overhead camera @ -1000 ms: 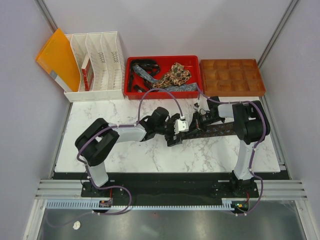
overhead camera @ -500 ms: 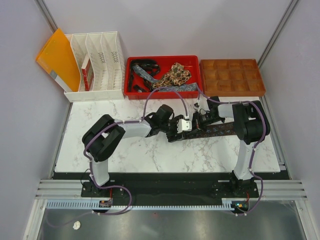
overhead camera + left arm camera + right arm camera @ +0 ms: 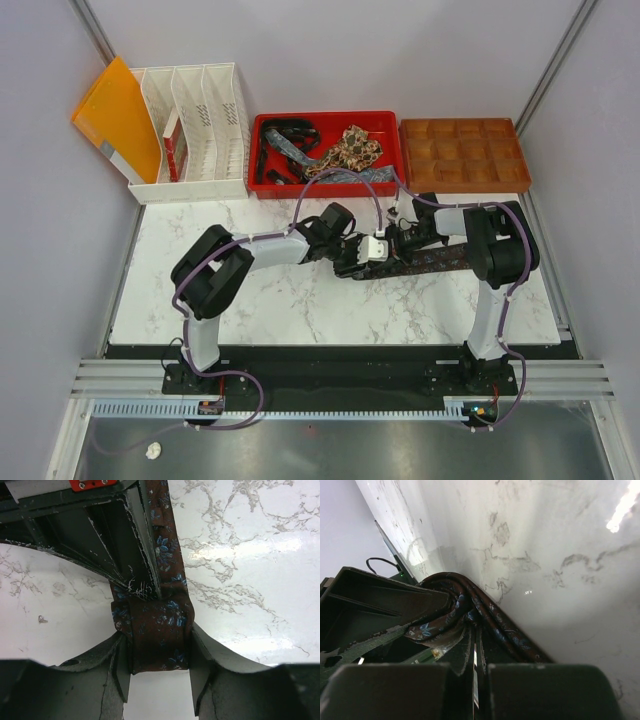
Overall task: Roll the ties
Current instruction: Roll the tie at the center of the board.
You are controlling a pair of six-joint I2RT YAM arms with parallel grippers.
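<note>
Left fingers — now snug against tie

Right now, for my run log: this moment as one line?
left gripper: grips rolled end of dark brown blue-flowered fabric tie | right gripper: shut on same tie

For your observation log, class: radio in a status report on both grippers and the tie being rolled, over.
Left gripper clasps the brown flowered tie at its rolled end. Right gripper shut on same tie. Spare ties in red tray, nothing obstructing.

I see the dark brown flowered fabric tie lying on the white marble table, right of centre. Behind the table stand, left to right, the white plastic file rack, the red plastic tray holding the other ties, and the brown compartment tray.
</note>
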